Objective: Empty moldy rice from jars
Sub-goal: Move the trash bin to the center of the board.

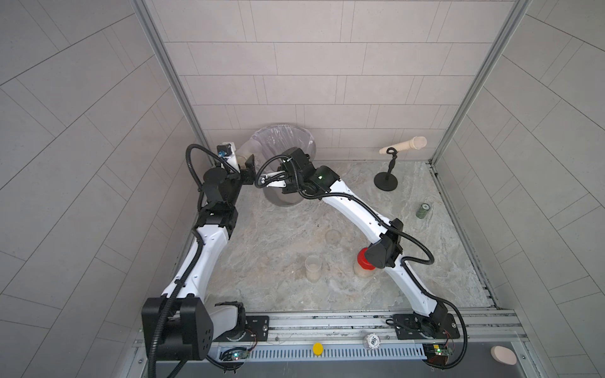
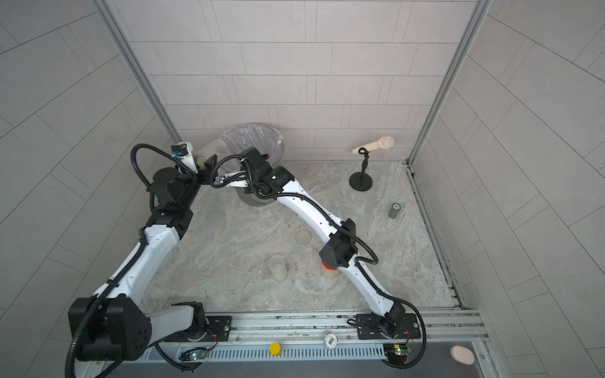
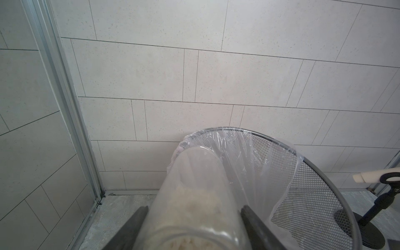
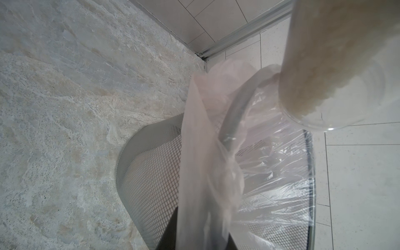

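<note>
My left gripper [image 3: 194,216] is shut on a clear lidless jar [image 3: 194,173], one dark finger [image 3: 138,218] on each side. The jar [image 1: 244,153] lies tilted at the bin's left rim, its open mouth [image 4: 313,123] over the liner. Moldy rice [image 4: 307,65] sits as a pale clump inside, back from the mouth. My right gripper [image 4: 201,236] is shut on a fold of the plastic liner [image 4: 194,151] at the rim; the top views hide its fingertips. A second jar [image 1: 312,268] with rice and a red-lidded jar [image 1: 363,261] stand on the table's near half.
The metal mesh bin [image 1: 284,126] stands against the back wall, left of centre. A clear lid [image 1: 333,236] lies mid-table. A small dark green cylinder [image 1: 425,209] and a black stand [image 1: 386,181] holding a beige tube sit at the right. My right arm's elbow overhangs the red lid.
</note>
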Available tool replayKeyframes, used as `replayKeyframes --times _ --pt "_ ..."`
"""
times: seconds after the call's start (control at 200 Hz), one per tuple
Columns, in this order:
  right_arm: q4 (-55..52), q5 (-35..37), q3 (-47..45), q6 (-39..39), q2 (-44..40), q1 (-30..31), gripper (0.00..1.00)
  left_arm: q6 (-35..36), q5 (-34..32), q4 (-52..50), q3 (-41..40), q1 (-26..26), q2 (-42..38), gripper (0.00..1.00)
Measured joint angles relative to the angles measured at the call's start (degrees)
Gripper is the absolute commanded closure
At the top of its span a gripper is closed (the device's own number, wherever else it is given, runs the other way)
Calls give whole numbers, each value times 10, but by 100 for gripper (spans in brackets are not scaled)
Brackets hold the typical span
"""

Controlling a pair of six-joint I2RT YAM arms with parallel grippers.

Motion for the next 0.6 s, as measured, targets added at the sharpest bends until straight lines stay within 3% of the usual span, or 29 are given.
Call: replayKeyframes --times 0.365,0.6 --pt "-51 -40 -16 -19 -20 12 100 -4 22 -4 5 0 0 74" --pt "-71 -51 -47 -26 -43 16 100 -10 33 -9 10 0 -10 74"
